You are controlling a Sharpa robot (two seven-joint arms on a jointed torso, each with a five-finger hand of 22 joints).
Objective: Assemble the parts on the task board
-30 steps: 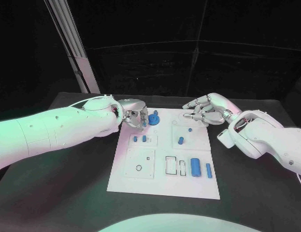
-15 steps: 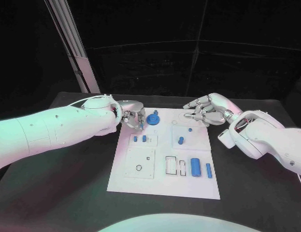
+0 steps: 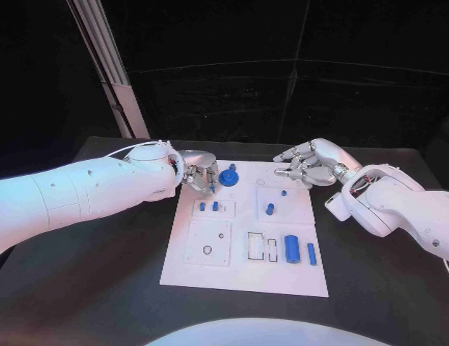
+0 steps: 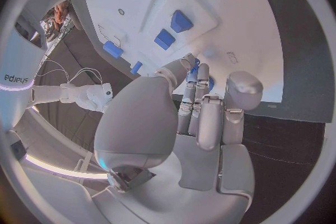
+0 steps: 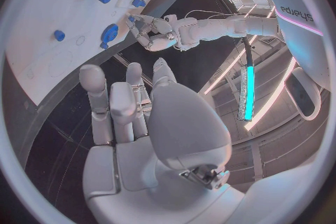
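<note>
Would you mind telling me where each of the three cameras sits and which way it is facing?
Head view: on the robot's head, looking down at the task board; both arms show, left hand and right hand.
Left wrist view: behind the left hand, facing the board.
Right wrist view: behind the right hand, facing the board's far end.
Shared: both the right wrist and head views show the left hand beside the round blue part.

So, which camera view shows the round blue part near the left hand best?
The head view: the round blue part sits unobstructed at the task board's far end, beside the left hand. The right wrist view shows it small. In the left wrist view, fingers mostly hide it.
</note>
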